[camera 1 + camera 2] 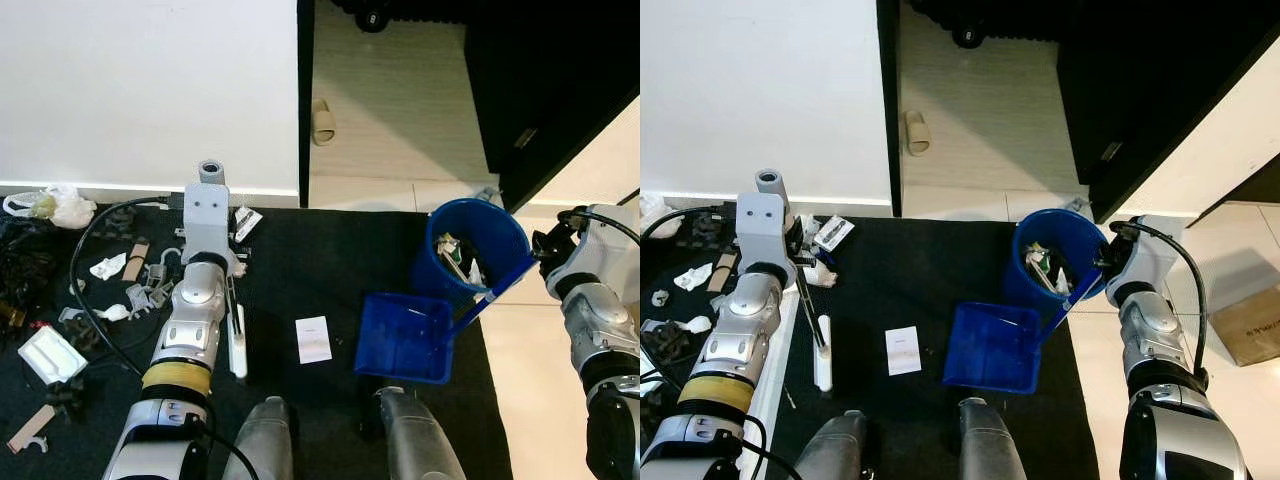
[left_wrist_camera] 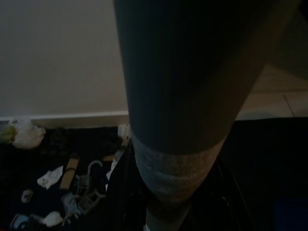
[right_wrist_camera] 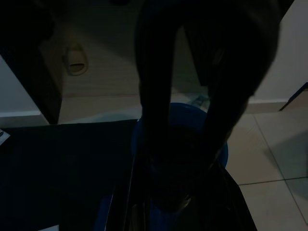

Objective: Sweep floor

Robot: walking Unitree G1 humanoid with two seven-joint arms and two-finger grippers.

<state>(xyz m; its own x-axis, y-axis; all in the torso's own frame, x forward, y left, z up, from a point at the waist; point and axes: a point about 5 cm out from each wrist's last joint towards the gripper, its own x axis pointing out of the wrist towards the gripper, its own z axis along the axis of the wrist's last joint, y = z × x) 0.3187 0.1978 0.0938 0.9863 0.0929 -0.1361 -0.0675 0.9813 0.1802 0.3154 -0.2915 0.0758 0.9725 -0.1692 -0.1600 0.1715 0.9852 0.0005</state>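
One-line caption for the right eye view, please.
Right gripper holds blue dustpan beside blue bin; left gripper holds broom near white card.

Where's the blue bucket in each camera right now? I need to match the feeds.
Left eye: blue bucket, right of centre, behind the blue dustpan.
Right eye: just right of centre, on the black mat's edge.
Left wrist: can't make it out.
Right wrist: lower centre, its rim behind dark fingers.
Shared landmark: the beige slipper on the floor beyond.

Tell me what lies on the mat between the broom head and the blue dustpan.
A white paper slip lies on the black mat between the broom head and the blue dustpan, seen in both eye views.
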